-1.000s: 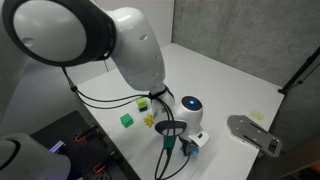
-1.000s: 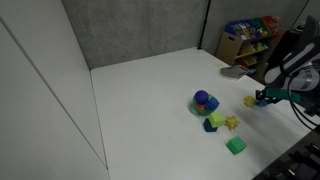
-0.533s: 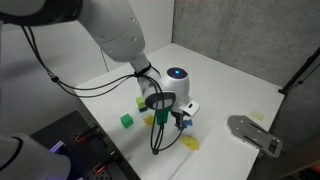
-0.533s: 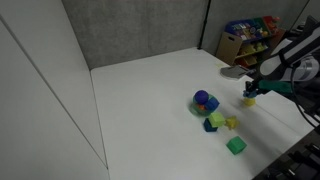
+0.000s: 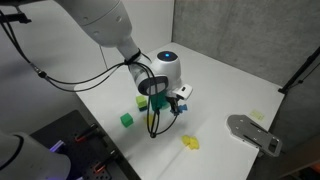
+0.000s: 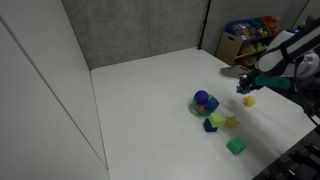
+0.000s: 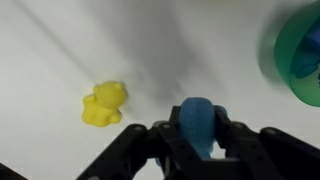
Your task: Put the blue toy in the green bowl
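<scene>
In the wrist view my gripper (image 7: 200, 135) is shut on the blue toy (image 7: 198, 118), which sits between the black fingers. The green bowl (image 7: 300, 55) is blurred at the right edge of that view, dark blue inside. In an exterior view the gripper (image 6: 245, 88) hangs above the table to the right of the green bowl (image 6: 205, 100), apart from it. In an exterior view the gripper (image 5: 178, 106) is raised over the table and the bowl is hidden behind the arm.
A yellow toy (image 7: 103, 103) lies on the white table left of the gripper; it shows in both exterior views (image 6: 249, 101) (image 5: 190, 143). A green cube (image 6: 236, 146) (image 5: 126, 120) and small blocks (image 6: 215, 121) lie near the bowl. A grey object (image 5: 255, 132) sits near the table edge.
The gripper has lifted with the blue toy in it and moved away from the yellow toy, toward the bowl. The yellow toy stays on the table.
</scene>
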Action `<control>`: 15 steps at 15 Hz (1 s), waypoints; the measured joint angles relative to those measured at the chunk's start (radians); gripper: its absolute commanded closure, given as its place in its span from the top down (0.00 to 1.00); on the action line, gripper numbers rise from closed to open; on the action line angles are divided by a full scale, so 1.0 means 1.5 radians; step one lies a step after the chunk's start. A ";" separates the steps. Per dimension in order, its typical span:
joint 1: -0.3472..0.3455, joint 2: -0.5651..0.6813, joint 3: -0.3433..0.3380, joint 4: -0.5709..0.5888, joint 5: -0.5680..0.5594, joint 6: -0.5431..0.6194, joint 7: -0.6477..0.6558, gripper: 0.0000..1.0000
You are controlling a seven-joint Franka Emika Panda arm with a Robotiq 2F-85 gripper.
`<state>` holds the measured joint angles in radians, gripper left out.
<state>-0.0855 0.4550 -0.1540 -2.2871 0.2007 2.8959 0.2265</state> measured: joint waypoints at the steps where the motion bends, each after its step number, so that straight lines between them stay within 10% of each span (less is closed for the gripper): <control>1: -0.002 0.002 0.000 0.000 0.000 0.000 0.000 0.10; 15: 0.014 0.018 0.082 0.029 0.000 0.065 -0.015 0.10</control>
<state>-0.0639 0.4822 -0.0317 -2.2441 0.2006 2.9929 0.2040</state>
